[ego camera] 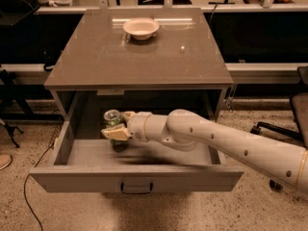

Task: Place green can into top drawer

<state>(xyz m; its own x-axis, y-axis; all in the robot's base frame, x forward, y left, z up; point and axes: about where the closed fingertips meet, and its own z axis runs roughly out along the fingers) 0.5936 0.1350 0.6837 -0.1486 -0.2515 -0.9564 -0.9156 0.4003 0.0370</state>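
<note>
While the top drawer [192, 178] stands open at lower centre, the gripper [117, 124] inside it releases the green can [111, 115].

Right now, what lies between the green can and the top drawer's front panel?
Only bare drawer floor, in the camera view; the gripper is releasing the green can inside the top drawer.
</note>
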